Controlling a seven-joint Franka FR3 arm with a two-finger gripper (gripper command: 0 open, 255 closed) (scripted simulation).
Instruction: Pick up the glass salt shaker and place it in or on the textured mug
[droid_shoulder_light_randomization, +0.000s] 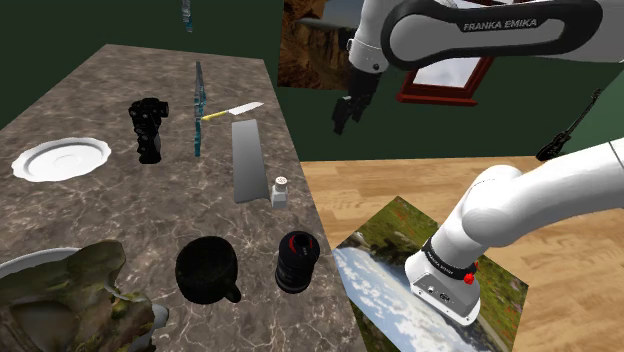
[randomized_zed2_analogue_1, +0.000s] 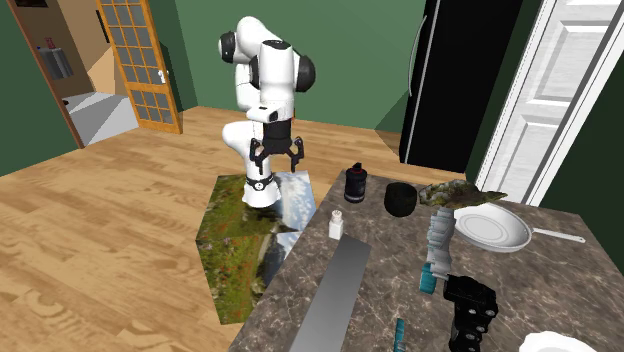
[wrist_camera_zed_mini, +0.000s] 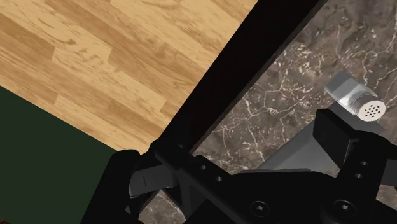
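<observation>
The salt shaker (droid_shoulder_light_randomization: 281, 190) (randomized_zed2_analogue_1: 337, 224) (wrist_camera_zed_mini: 356, 102) is a small clear jar with a white perforated cap. It stands upright near the marble counter's edge, beside a grey slab. A black mug (droid_shoulder_light_randomization: 207, 268) (randomized_zed2_analogue_1: 400, 198) with a handle and a dark ribbed cup with a red ring (droid_shoulder_light_randomization: 296, 260) (randomized_zed2_analogue_1: 355, 183) stand further along the counter, toward the stand. My gripper (droid_shoulder_light_randomization: 345, 115) (randomized_zed2_analogue_1: 275, 155) (wrist_camera_zed_mini: 229, 145) hangs open and empty in the air, off the counter's edge and above the shaker's level. In the wrist view the shaker lies just beyond one fingertip.
A long grey slab (droid_shoulder_light_randomization: 247, 160), a yellow-handled knife (droid_shoulder_light_randomization: 232, 112), a thin blue-green upright piece (droid_shoulder_light_randomization: 198, 110), a black figure (droid_shoulder_light_randomization: 147, 130) and a white plate (droid_shoulder_light_randomization: 62, 158) share the marble counter (droid_shoulder_light_randomization: 120, 210). A mossy rock-like object (droid_shoulder_light_randomization: 75, 300) sits at the near corner. Wooden floor lies beside the counter.
</observation>
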